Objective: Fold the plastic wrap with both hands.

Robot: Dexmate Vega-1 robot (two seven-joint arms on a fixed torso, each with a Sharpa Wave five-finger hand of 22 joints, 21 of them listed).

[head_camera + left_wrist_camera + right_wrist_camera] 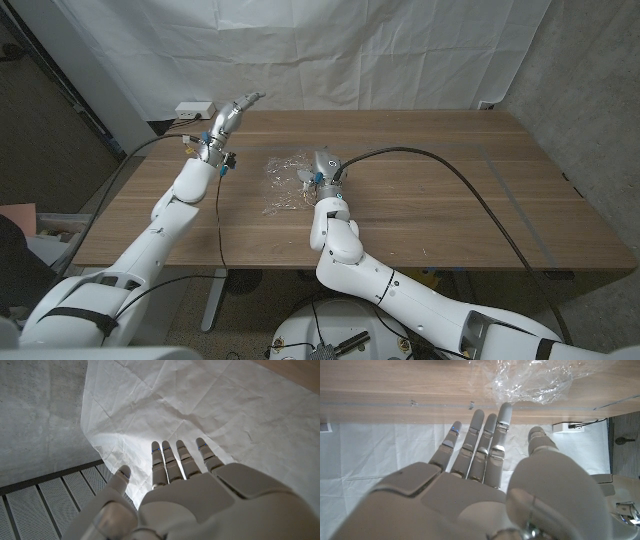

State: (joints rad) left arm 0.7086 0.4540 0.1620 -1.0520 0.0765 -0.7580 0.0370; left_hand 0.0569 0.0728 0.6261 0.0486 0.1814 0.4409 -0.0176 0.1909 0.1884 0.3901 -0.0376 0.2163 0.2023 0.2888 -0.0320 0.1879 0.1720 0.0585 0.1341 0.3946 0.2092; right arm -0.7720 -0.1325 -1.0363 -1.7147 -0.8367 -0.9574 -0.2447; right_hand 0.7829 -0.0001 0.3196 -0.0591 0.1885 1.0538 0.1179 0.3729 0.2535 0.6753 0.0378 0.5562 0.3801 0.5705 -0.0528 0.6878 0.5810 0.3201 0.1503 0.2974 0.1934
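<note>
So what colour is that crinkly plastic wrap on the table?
The plastic wrap has no colour: clear and crumpled, the wood showing through. The right wrist view shows it best.

We find no writing, label, brand, number or sign that we can read in any of the views; the surfaces we see carry no legible marks.
</note>
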